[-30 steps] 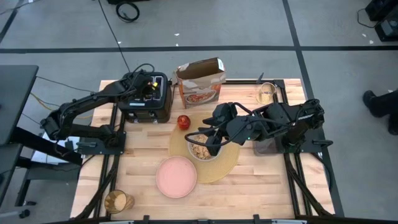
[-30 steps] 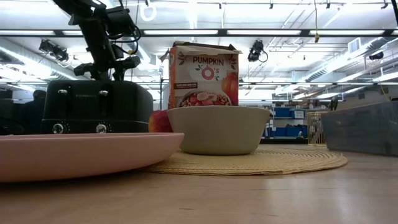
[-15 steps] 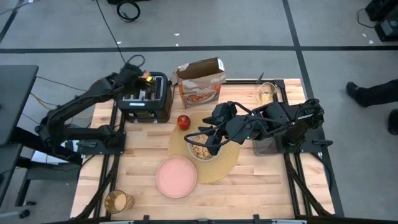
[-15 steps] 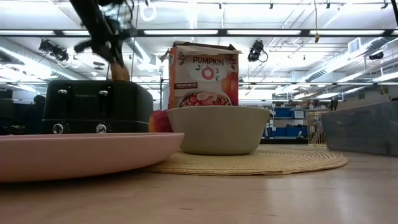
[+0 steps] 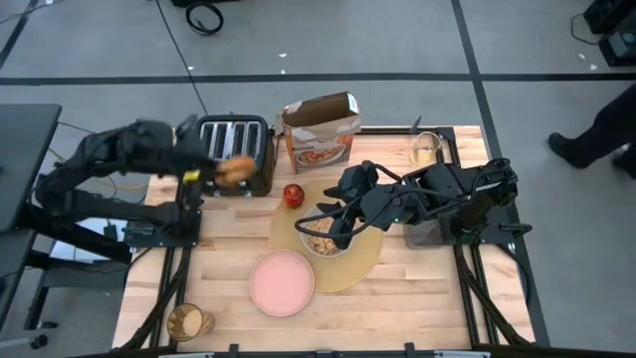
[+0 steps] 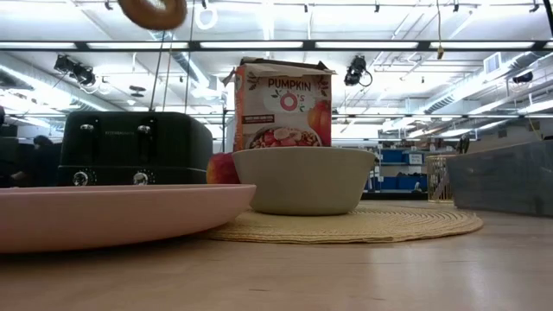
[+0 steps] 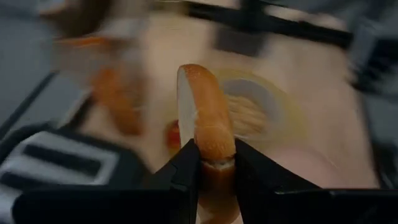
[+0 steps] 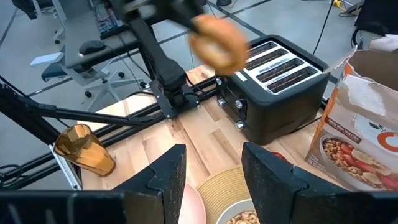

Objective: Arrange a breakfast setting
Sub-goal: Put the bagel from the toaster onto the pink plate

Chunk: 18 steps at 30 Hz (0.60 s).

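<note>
Black toaster [image 5: 235, 149] at upper left, cereal box [image 5: 320, 131] beside it. Left gripper [image 5: 207, 172], fingers clamped on the round toasted bread [image 5: 237, 169], holds it edge-up above the toaster's front. Right gripper [image 5: 336, 221], fingers apart, hovers over the grey bowl [image 5: 324, 237] at centre.

- Left gripper [image 5: 221, 171]: withdrawn from above the toaster [image 5: 235, 149] slots, now located past its front edge, at the side facing the table.
- Round toasted bread [image 5: 237, 169]: lifted clear of the toaster, now clamped edge-on between the left gripper's fingers [image 7: 186, 171].
- Person [image 5: 600, 134]: shifted along the floor beyond the table.
</note>
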Available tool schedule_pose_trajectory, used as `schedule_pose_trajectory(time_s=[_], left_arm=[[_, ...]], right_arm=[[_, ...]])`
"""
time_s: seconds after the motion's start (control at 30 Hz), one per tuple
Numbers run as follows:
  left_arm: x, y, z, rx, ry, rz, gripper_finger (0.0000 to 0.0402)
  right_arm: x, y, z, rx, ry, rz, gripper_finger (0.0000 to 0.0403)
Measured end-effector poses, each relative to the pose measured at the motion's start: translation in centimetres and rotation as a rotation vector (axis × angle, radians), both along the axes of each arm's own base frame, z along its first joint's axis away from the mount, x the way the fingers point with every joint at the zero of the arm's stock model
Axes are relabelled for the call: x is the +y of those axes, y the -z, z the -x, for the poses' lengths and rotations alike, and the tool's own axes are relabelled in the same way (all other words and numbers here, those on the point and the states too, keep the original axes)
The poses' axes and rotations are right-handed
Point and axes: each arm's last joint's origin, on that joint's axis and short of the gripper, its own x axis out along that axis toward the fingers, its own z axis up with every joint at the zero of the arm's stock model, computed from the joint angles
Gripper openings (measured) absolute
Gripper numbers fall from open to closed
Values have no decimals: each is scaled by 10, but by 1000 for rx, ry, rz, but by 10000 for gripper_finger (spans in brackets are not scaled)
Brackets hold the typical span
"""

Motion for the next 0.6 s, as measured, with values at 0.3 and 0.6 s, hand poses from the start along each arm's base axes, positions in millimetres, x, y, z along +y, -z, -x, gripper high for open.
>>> schedule_pose_trajectory(time_s=[0.3, 0.6], left_arm=[[-73, 56, -47, 99, 534, -138, 82], [-159, 128, -86, 164, 754, -474, 81]], right_arm=[[-1, 0, -1, -5, 12, -14, 164], [-1, 0, -1, -11, 21, -31, 164]])
